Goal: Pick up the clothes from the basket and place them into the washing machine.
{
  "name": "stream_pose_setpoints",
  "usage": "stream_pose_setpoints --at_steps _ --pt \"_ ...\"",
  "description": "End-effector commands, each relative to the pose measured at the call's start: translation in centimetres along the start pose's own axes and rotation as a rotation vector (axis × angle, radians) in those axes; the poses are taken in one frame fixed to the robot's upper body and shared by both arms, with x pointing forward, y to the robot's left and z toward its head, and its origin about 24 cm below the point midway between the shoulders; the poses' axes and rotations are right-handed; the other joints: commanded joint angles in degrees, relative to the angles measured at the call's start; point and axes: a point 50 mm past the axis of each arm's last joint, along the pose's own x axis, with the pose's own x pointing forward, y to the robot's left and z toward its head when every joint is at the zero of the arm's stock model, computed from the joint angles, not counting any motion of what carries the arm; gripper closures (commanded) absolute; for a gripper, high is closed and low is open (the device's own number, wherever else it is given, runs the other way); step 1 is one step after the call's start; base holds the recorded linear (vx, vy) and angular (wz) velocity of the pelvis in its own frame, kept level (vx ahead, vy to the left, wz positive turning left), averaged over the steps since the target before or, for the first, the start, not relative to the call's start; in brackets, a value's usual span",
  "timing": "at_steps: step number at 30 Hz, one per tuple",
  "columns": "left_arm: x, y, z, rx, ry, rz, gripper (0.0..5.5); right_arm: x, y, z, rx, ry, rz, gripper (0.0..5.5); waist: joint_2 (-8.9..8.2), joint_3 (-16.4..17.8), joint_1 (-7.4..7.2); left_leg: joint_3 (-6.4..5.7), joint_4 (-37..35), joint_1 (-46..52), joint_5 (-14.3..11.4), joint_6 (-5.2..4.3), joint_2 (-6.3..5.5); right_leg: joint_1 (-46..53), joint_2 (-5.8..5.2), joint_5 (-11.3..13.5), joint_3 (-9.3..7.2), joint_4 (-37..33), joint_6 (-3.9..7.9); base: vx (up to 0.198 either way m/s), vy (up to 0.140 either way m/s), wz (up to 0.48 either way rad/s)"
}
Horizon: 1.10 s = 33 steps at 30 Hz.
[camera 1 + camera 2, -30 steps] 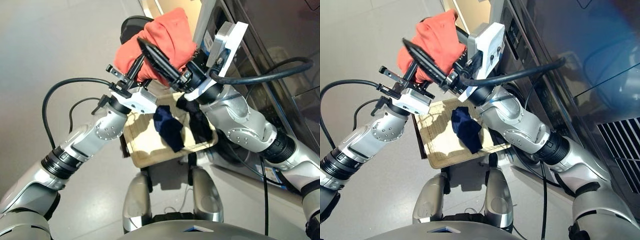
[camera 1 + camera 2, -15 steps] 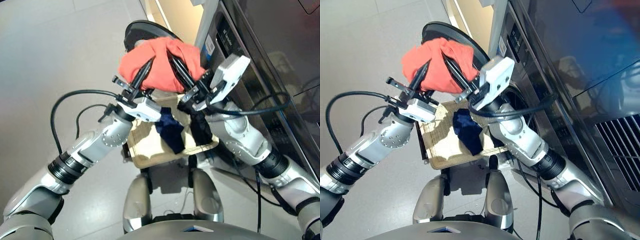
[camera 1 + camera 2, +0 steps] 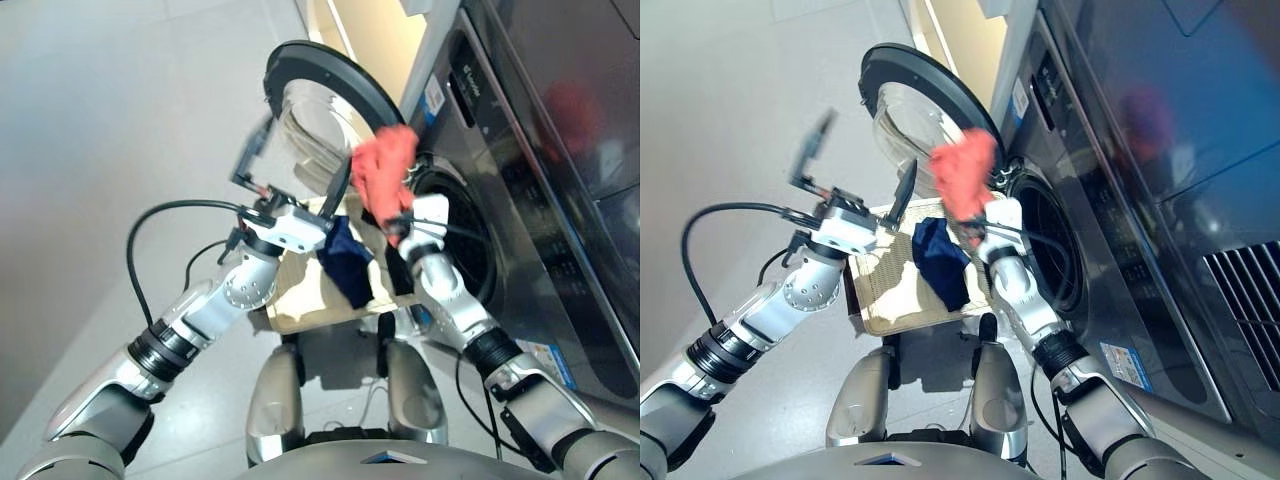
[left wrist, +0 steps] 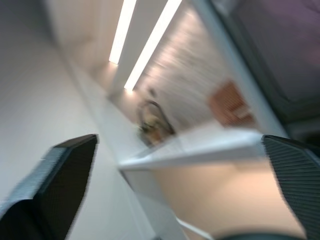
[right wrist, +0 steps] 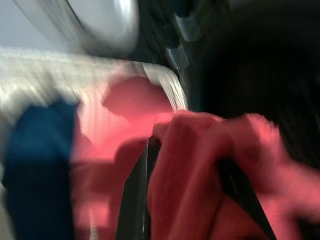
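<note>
My right gripper [image 5: 185,150] is shut on the coral-red garment [image 3: 385,175] and holds it bunched up right in front of the washing machine's round drum opening [image 3: 452,235]. The cloth hides most of that gripper's fingers. My left gripper [image 3: 297,170] is open and empty, raised above the basket [image 3: 295,305] in front of the open porthole door [image 3: 315,90]. A navy blue garment [image 3: 346,262] lies in the cream wicker basket. A black garment [image 3: 397,275] shows as a dark strip at the basket's edge by the machine, partly behind my right arm.
The open door [image 3: 910,100] stands out to the left of the drum opening, close behind my left gripper. The dark glossy machine front [image 3: 1120,150] fills the right side. Grey floor [image 3: 120,120] lies to the left of the basket.
The left gripper has let go of the red garment and opened. The right gripper has carried the garment alone down and right to the drum opening. The camera view has also shifted.
</note>
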Motion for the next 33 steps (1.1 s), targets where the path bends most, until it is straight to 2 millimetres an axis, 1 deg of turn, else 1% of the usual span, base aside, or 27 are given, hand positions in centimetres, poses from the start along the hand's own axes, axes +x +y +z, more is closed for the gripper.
stream_pose_setpoints --at_steps 1,3,8,13,15,17,21,24,27,29,31,33 --pt "1.6 0.3 2.8 -0.097 -0.158 0.048 0.00 1.1 0.2 3.9 0.044 -0.174 -0.054 5.50 -0.26 -0.7 -0.06 0.41 6.0 0.2 -4.7 -1.15 0.40 0.1 -1.27 -2.2 2.13 2.0 2.49 0.000 0.000 0.000" --pt "1.8 0.2 3.0 -0.112 -0.164 0.044 0.00 1.6 -0.3 3.7 0.035 -0.150 -0.100 5.50 -0.09 -0.3 0.31 0.03 6.5 -0.1 -4.9 -1.18 0.28 -0.1 -1.36 -2.4 2.00 2.6 2.44 0.000 0.000 0.000" --pt "1.9 -0.1 3.1 -0.158 -0.157 0.016 0.00 2.5 -1.6 3.8 0.017 -0.121 -0.179 5.50 0.04 0.2 0.85 -0.36 7.1 -0.7 -5.0 -1.12 0.17 -0.2 -1.53 -2.4 1.69 2.8 2.40 0.000 0.000 0.000" --pt "2.2 -0.1 3.5 -0.206 -0.162 0.014 0.00 3.4 -3.2 3.4 0.033 -0.057 -0.266 5.50 0.52 1.2 1.55 -0.52 7.5 -1.4 -5.2 -0.99 -0.25 -1.0 -1.70 -2.4 1.97 3.2 2.39 0.000 0.000 0.000" --pt "2.2 -0.1 3.5 -0.212 -0.159 0.018 0.00 3.4 -3.5 3.4 0.037 -0.051 -0.285 5.50 0.67 1.5 1.65 -0.58 7.8 -1.8 -5.2 -0.98 -0.26 -1.3 -1.74 -2.5 2.01 3.4 2.36 0.000 0.000 0.000" --pt "2.1 -0.1 3.4 -0.222 -0.147 0.025 0.00 3.6 -4.3 3.6 0.027 -0.048 -0.335 5.50 1.10 2.6 1.76 -0.65 8.7 -2.8 -5.3 -0.84 -0.33 -2.4 -1.87 -2.7 2.04 4.4 2.27 0.000 0.000 0.000" --pt "2.0 -0.2 3.6 -0.264 -0.138 0.029 0.00 4.2 -6.1 4.9 -0.013 -0.078 -0.412 5.50 1.59 4.7 2.05 -1.06 10.4 -5.1 -5.5 -0.74 -0.52 -4.6 -1.92 -3.1 2.04 6.3 2.08 0.000 0.000 0.000" --pt "1.8 -0.6 3.7 -0.305 -0.120 0.026 0.00 4.8 -8.3 6.5 -0.040 -0.105 -0.524 5.50 2.02 6.5 2.43 -1.47 12.2 -7.7 -5.7 -0.71 -0.71 -7.1 -2.04 -3.5 1.97 8.5 1.90 -0.043 -0.019 0.032" --pt "1.4 -1.0 3.6 -0.335 -0.090 0.017 0.00 5.0 -11.0 7.9 -0.047 -0.119 -0.638 5.50 2.53 6.6 2.78 -1.99 14.8 -12.7 -5.9 -0.60 -0.83 -12.0 -2.17 -4.1 2.01 11.5 1.51 -0.060 -0.026 0.165" --pt "1.2 -1.0 3.5 -0.342 -0.078 0.018 0.00 5.0 -13.0 8.8 -0.052 -0.128 -0.705 5.50 2.72 6.6 2.87 -2.04 16.6 -16.1 -6.4 -0.51 -0.99 -15.4 -2.22 -4.3 2.11 13.4 1.32 -0.058 -0.016 0.217" --pt "1.1 -1.0 3.4 -0.342 -0.067 0.020 0.00 4.8 -15.0 10.0 -0.063 -0.147 -0.771 5.50 2.92 6.6 2.95 -2.12 18.6 -19.4 -6.7 -0.42 -0.90 -18.6 -2.37 -4.6 2.24 15.2 1.14 -0.060 -0.006 0.099" --pt "1.0 -0.9 3.5 -0.336 -0.065 0.027 0.00 4.5 -17.1 11.0 -0.078 -0.163 -0.839 5.50 3.24 6.6 3.00 -2.54 20.4 -22.9 -7.1 -0.38 -0.94 -22.2 -2.57 -5.1 2.55 17.6 0.93 -0.062 -0.001 0.067"
